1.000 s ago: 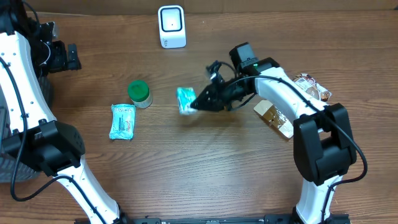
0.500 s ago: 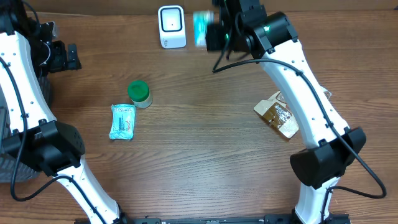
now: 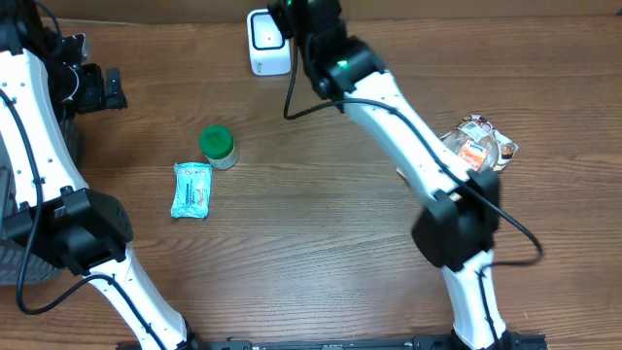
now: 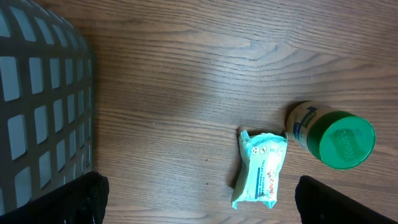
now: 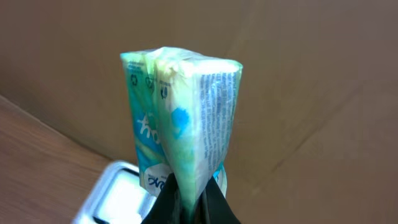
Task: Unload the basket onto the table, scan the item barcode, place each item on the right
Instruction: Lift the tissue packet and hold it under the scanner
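My right gripper (image 5: 188, 194) is shut on the lower edge of a teal tissue pack (image 5: 180, 112), which stands upright above the fingers, fine print on its right face. Just below and behind it is the white barcode scanner (image 5: 115, 199). Overhead, the right gripper (image 3: 294, 17) is at the table's back edge, right beside the scanner (image 3: 267, 41). My left gripper (image 3: 102, 87) hovers at the far left, open with nothing between its fingers (image 4: 87, 199).
A second teal pack (image 3: 191, 189) (image 4: 261, 168) lies left of centre, next to a green-lidded jar (image 3: 219, 146) (image 4: 336, 137). Snack packets (image 3: 481, 146) lie at the right. A grey mesh basket (image 4: 37, 106) stands at the left edge.
The right arm has carried the teal pack from the middle of the table up and back to the scanner. The left arm has not moved.
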Robot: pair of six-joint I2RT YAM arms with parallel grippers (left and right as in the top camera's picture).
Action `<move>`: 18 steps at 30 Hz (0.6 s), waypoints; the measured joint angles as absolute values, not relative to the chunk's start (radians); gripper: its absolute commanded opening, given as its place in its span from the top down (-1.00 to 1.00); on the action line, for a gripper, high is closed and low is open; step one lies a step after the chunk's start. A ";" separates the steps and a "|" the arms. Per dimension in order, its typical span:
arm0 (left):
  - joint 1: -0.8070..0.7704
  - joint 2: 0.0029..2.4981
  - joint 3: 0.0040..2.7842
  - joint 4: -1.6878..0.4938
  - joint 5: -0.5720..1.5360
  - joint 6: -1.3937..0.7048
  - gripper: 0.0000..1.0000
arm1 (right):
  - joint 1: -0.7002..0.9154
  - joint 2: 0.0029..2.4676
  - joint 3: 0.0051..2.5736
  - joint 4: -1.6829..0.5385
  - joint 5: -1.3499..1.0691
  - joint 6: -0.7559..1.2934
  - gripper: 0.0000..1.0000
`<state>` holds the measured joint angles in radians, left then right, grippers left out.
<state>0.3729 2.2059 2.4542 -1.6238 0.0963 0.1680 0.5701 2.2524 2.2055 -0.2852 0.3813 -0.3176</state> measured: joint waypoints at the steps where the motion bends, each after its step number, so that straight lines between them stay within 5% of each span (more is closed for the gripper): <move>1: 0.373 2.206 2.454 -1.624 0.096 0.168 -0.99 | 0.570 2.285 2.206 -0.266 0.388 -0.363 0.92; 18: 0.373 2.206 2.454 -1.624 0.096 0.168 -0.99 | 0.583 2.581 2.203 -0.015 0.437 -0.918 0.92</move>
<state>0.3729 2.2059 2.4542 -1.6238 0.0963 0.1680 0.5827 2.5813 2.2032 -0.0151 0.4366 -0.9184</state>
